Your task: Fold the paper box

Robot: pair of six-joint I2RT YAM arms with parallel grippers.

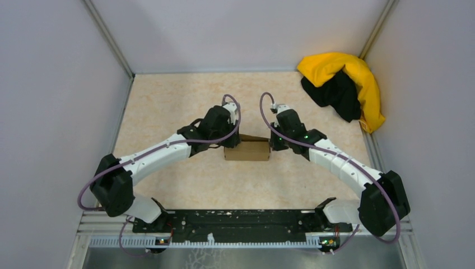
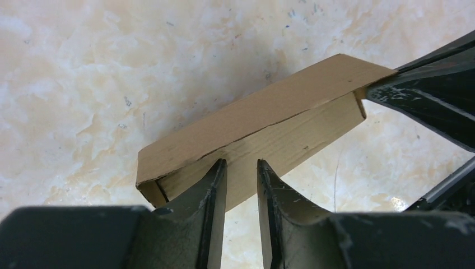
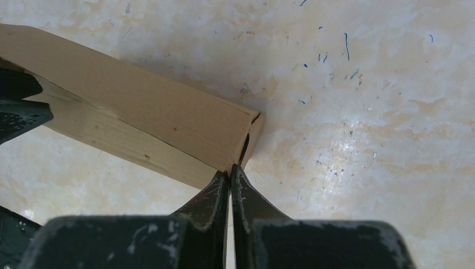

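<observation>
Paper box (image 1: pixel 247 150) resting on bench (image 1: pixel 168 101), left tool (image 2: pixel 241 164) slightly spread at its long side, right tool (image 3: pixel 230 169) pressed together at its end corner; best steadied there while creasing flaps square.

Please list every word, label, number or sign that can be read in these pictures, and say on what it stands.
None can be read.
The paper box is plain brown cardboard without print.
The table bears only small pen strokes that form no letters.
The yellow-and-black cloth shows no label.
</observation>
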